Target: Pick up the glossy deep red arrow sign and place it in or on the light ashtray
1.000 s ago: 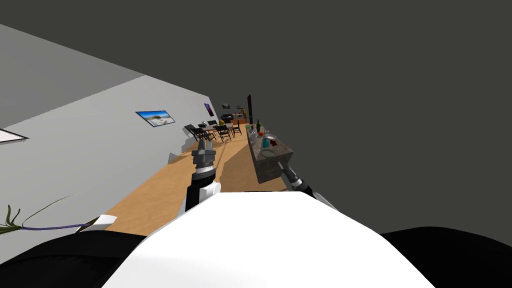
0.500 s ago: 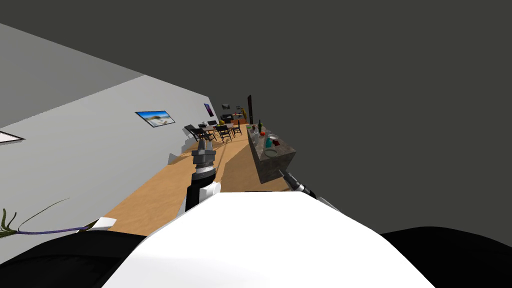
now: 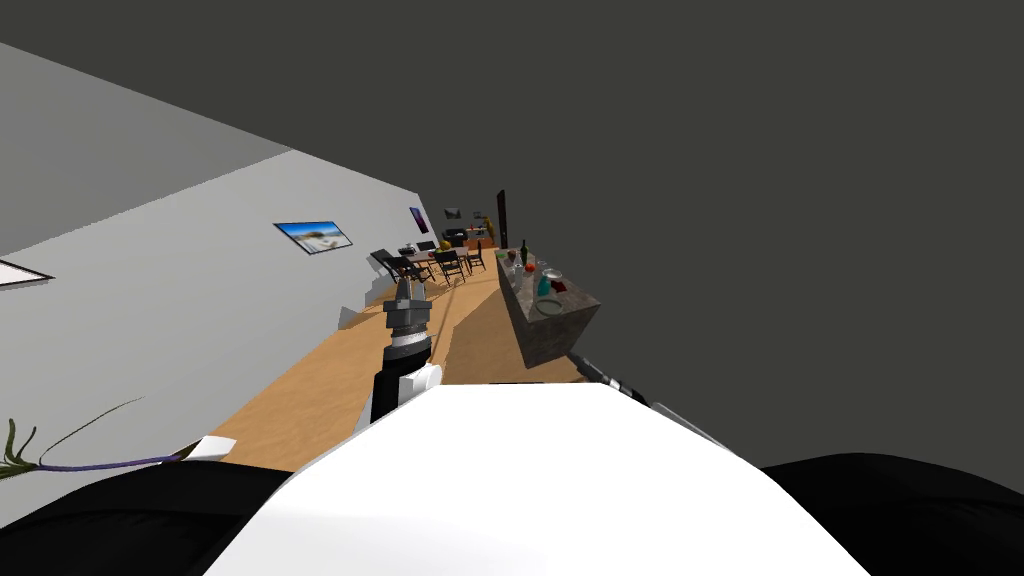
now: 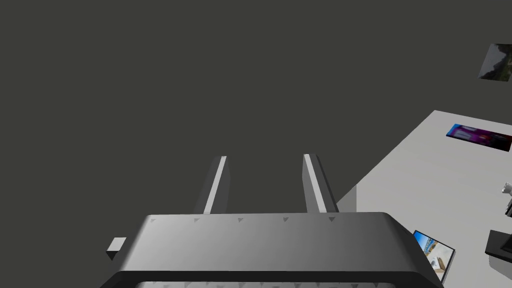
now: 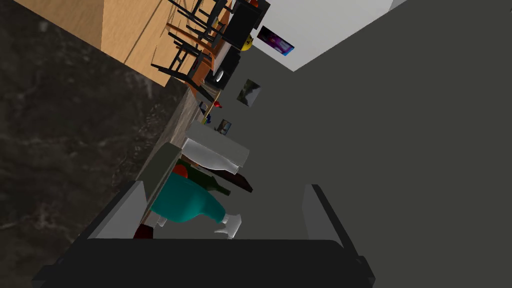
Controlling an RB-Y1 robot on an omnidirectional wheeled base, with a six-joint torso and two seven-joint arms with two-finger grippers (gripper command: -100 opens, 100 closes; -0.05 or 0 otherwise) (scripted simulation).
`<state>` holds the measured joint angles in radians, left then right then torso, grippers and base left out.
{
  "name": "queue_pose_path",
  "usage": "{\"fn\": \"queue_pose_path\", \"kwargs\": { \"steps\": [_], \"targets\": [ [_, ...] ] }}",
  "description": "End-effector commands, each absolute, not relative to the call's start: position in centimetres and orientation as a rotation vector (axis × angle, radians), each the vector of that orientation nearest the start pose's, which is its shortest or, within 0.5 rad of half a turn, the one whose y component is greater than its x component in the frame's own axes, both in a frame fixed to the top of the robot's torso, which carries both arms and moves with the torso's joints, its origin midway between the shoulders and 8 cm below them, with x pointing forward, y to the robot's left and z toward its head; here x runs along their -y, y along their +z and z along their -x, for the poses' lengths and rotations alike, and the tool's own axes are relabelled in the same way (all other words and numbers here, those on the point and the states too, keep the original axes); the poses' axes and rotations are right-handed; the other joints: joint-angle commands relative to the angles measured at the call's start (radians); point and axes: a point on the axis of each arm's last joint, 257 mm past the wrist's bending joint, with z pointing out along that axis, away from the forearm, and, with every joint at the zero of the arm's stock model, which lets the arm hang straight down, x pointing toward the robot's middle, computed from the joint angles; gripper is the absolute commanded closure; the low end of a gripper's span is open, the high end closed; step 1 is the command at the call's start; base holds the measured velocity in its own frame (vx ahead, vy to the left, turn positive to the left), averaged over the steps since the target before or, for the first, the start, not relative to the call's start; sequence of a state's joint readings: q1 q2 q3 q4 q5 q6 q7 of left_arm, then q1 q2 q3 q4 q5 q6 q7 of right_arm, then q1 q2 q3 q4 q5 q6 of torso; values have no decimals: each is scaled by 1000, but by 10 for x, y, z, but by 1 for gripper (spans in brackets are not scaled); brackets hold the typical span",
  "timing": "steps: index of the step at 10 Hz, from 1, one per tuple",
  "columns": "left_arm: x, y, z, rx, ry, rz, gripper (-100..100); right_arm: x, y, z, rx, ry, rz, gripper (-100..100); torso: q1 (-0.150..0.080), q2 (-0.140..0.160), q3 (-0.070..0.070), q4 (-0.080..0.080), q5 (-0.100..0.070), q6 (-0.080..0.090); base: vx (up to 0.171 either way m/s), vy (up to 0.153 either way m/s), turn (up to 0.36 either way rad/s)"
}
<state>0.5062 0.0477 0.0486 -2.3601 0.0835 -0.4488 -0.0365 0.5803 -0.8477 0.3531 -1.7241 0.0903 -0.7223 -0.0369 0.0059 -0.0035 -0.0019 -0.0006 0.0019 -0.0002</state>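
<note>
The dark red arrow sign (image 3: 558,286) lies on top of a dark marbled counter (image 3: 548,328) ahead on the right. A pale round ashtray (image 3: 548,306) sits just in front of it, near the counter's near end. My right gripper (image 3: 574,356) is low in front of the counter's near face. In the right wrist view that gripper (image 5: 225,186) is open and holds nothing; a sliver of the dark red sign (image 5: 143,231) peeks out beside one finger. My left gripper (image 3: 404,290) is raised over the floor; its fingers (image 4: 216,182) stand apart around nothing.
A teal spray bottle (image 5: 187,200), a dark bottle (image 5: 210,183), a pale bowl (image 5: 212,155) and a small red thing (image 3: 530,267) crowd the countertop. Dark chairs and a table (image 3: 430,262) stand farther along the wooden floor (image 3: 330,375). A pale wall runs along the left.
The whole head view has shifted, so I have moved; the counter now sits slightly nearer and more to the right. My right gripper has sunk lower, toward my chest. The left arm looks unchanged.
</note>
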Motion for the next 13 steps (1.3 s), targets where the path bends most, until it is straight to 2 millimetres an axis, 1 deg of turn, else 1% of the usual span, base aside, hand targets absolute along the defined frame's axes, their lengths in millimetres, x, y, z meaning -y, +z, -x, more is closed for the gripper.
{"fn": "queue_pose_path", "kwargs": {
  "steps": [1,2,3,4,5,6,7,8,9,10,11,12,13],
  "targets": [
    [-296,50,-332,-593,-1282,634,0,241,-298,-271,-1832,1263,-352,-100,0,0,0,0,0,0,12,34,-7],
    [-296,50,-332,-593,-1282,634,0,254,-317,-258,-1900,1239,-351,-100,-3,1,0,0,-1,0,38,79,41],
    [-296,50,-332,-593,-1282,634,0,262,-320,-256,-1927,1219,-336,-100,-1,0,0,0,-1,0,35,89,7],
    [-296,50,-332,-593,-1282,634,0,271,-333,-244,-1983,1203,-329,-100,-1,-1,0,0,0,0,37,114,34],
    [-296,50,-332,-593,-1282,634,0,285,-340,-241,-2018,1169,-322,-100,1,-1,0,0,0,0,40,91,10],
    [-296,50,-332,-593,-1282,634,0,288,-340,-240,-2030,1161,-310,-100,0,-1,0,0,0,0,22,30,-2],
    [-296,50,-332,-593,-1282,634,0,307,-356,-227,-2098,1121,-311,-100,-3,0,0,0,-1,0,50,68,70],
    [-296,50,-332,-593,-1282,634,0,316,-356,-226,-2123,1099,-289,-100,-2,-1,-1,0,-1,0,52,74,16],
    [-296,50,-332,-593,-1282,634,0,332,-365,-214,-2180,1069,-277,-100,-2,-2,-1,0,0,0,64,87,55],
    [-296,50,-332,-593,-1282,634,0,345,-368,-212,-2209,1035,-268,-100,0,-2,-1,0,0,-1,48,76,30],
    [-296,50,-332,-593,-1282,634,0,362,-376,-201,-2262,999,-262,-100,-1,-2,-1,0,0,0,75,87,62],
    [-296,50,-332,-593,-1282,634,0,377,-376,-199,-2293,961,-242,-100,0,-3,-2,0,0,0,71,77,40],
    [-296,50,-332,-593,-1282,634,0,396,-381,-189,-2345,918,-233,-100,-1,-3,-2,-1,0,0,97,94,88]
  ]
}}
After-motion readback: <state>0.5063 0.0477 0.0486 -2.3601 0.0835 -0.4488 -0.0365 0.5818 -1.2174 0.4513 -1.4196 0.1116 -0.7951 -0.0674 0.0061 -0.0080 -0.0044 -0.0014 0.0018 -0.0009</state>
